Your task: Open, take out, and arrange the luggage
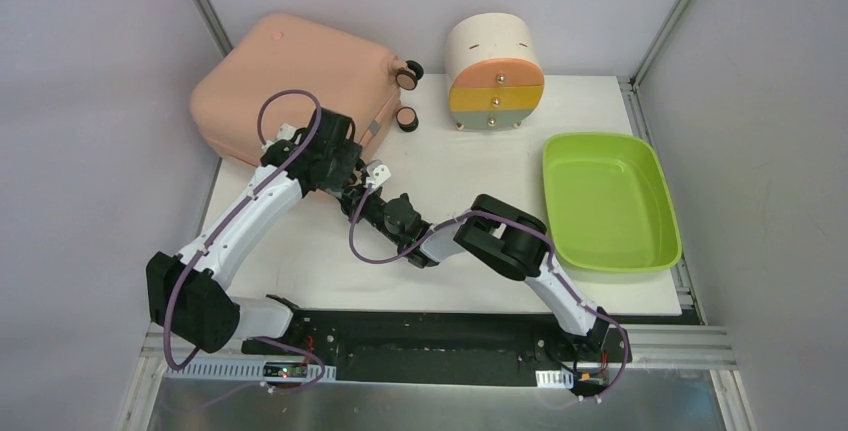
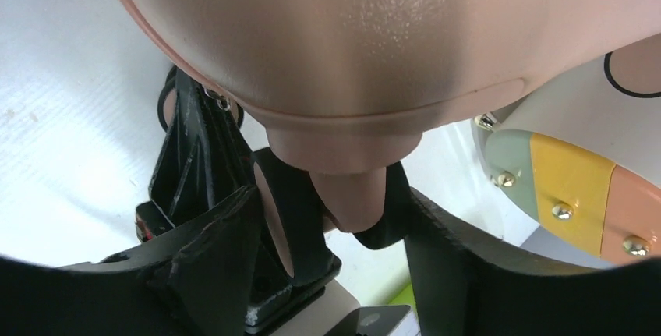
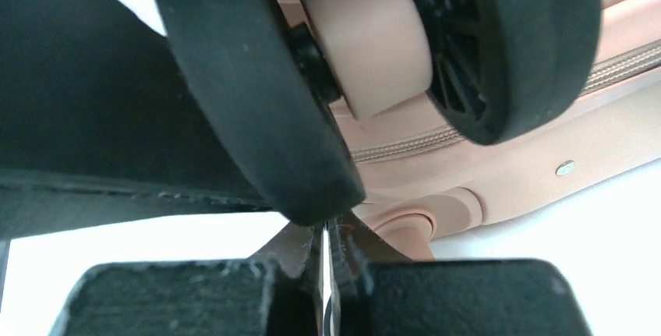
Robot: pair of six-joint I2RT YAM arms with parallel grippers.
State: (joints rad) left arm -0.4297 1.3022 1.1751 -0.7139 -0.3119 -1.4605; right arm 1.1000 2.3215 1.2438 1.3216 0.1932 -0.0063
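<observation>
We count one peach-pink hard-shell suitcase (image 1: 290, 81), lying closed at the white table's (image 1: 470, 166) far left corner; one cream cylindrical drawer unit (image 1: 495, 71); one lime-green plastic tray (image 1: 610, 201); two grippers; the left gripper's (image 2: 331, 207) jaws stand spread around a pink-and-black caster wheel (image 2: 288, 219); the right gripper's (image 3: 323, 270) jaws are pressed together just beneath a black-rimmed wheel (image 3: 257, 94).

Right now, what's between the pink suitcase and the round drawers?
Only two wheels of the suitcase and a strip of bare white table before the drawers, as the top view shows.
</observation>
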